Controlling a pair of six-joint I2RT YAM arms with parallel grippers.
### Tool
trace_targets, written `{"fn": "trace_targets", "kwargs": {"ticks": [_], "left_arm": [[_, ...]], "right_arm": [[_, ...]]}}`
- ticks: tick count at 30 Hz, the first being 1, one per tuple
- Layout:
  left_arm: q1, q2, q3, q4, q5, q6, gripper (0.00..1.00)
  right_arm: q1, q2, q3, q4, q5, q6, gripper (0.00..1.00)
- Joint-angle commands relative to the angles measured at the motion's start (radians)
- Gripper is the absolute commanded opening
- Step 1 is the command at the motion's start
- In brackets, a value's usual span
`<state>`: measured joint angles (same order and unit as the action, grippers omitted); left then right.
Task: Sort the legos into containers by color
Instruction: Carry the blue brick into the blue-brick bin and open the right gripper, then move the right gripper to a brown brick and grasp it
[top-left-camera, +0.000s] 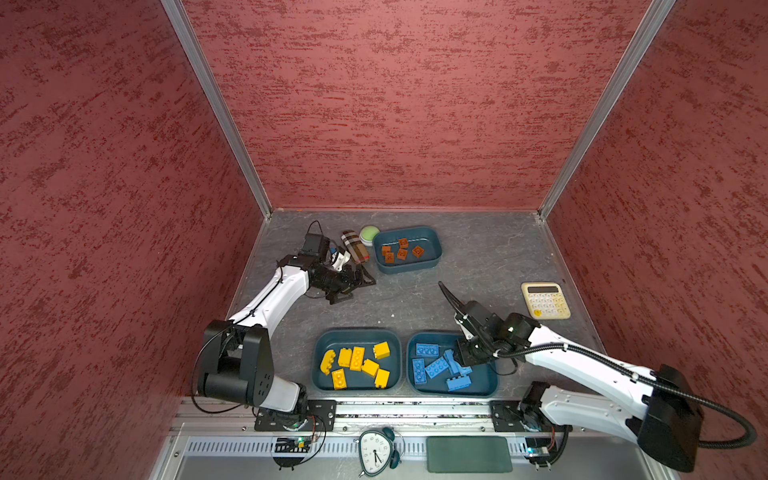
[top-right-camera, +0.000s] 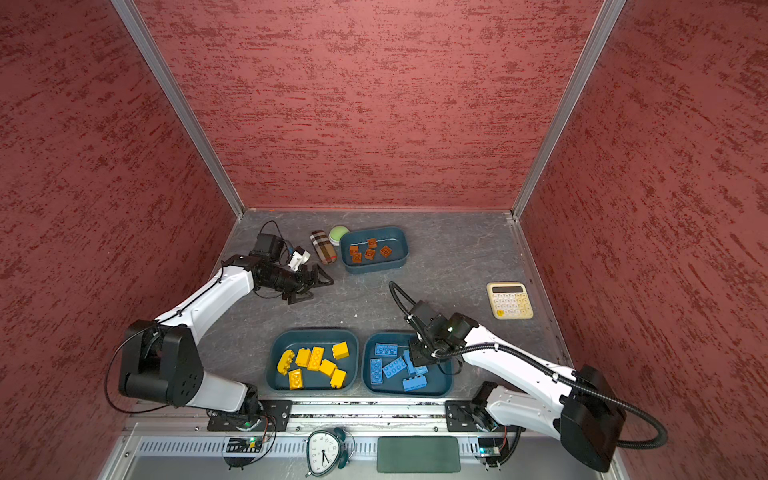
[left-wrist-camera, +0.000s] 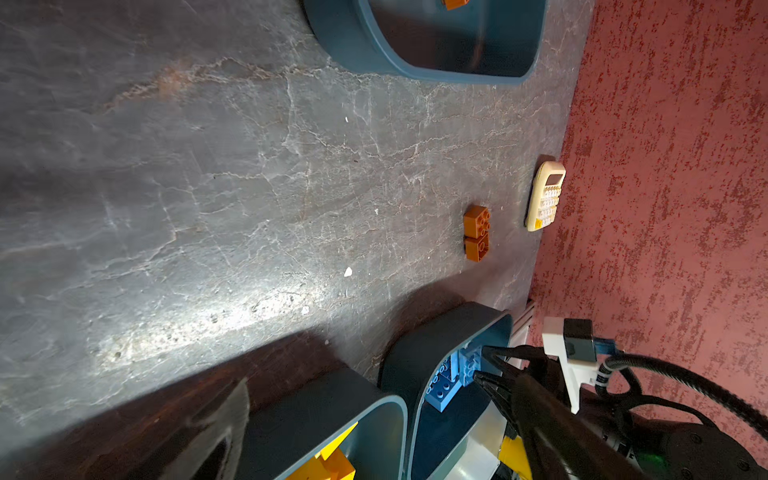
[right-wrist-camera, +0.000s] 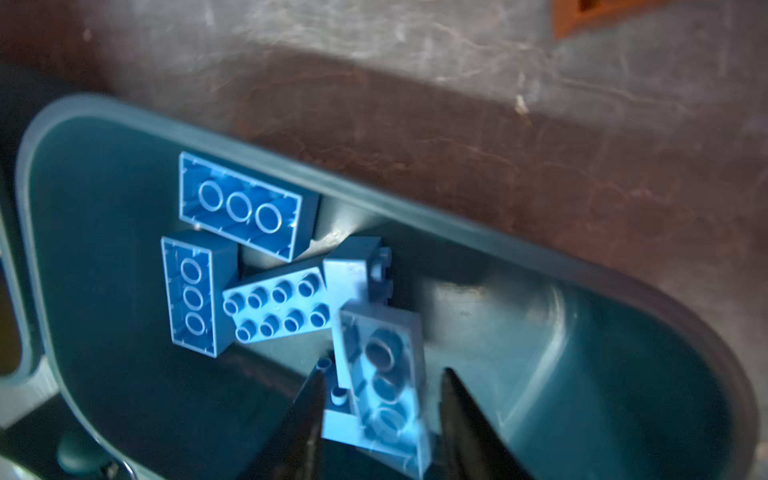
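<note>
The right gripper (right-wrist-camera: 382, 374) is hanging over the blue-filled tub (top-left-camera: 484, 382), which is sitting at the near edge of the table (top-left-camera: 478, 257), right of its middle. Its jaws are standing partly apart with a blurred blue brick (right-wrist-camera: 384, 357) lying tilted between them, and a gap is showing on either side, so they are clamping nothing. The other blue legos (top-left-camera: 434, 368) are lying in a loose heap on that tub's floor. Just beside it on the left, the second big tub (top-left-camera: 357, 338) is holding seven yellow legos (top-left-camera: 357, 359). The smaller tub (top-left-camera: 409, 268) is sitting near the far edge, about its middle, with five brown legos (top-left-camera: 401, 253) in it. The left gripper (top-left-camera: 363, 290) is hovering well above the left half of the table, near that tub's corner, its jaws spread wide and holding nothing. In the left wrist view two brown bricks (left-wrist-camera: 476, 232) are lying on the bare table, touching each other, near a cream calculator (left-wrist-camera: 545, 195) by the right edge.
</note>
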<state>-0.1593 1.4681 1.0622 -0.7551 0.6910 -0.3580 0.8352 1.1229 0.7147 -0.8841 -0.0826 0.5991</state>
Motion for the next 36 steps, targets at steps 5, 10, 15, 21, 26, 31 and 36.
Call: {"fn": "trace_targets", "kwargs": {"ticks": [5,10,15,21,26,31,36], "left_arm": [[-0.003,-0.019,0.019,0.006,-0.001,0.014,0.99],[-0.003,-0.021,0.02,0.012,0.003,0.009,0.99],[0.0,-0.042,0.021,0.016,0.003,0.002,0.99],[0.003,-0.062,0.009,0.031,0.009,-0.018,0.99],[0.007,-0.077,0.001,0.026,0.01,-0.02,0.99],[0.01,-0.092,-0.007,0.018,0.012,-0.022,0.99],[0.018,-0.106,-0.014,0.007,0.007,-0.018,0.99]], "right_arm": [[-0.046,0.029,0.152,0.007,0.183,-0.035,0.64],[-0.221,0.075,0.2,0.107,0.162,-0.144,0.66],[-0.319,0.235,0.233,0.175,0.158,-0.257,0.67],[-0.372,0.398,0.248,0.253,0.123,-0.34,0.68],[-0.395,0.486,0.257,0.293,0.108,-0.381,0.67],[-0.404,0.55,0.285,0.291,0.105,-0.406,0.61],[-0.403,0.533,0.265,0.257,0.079,-0.393,0.58]]}}
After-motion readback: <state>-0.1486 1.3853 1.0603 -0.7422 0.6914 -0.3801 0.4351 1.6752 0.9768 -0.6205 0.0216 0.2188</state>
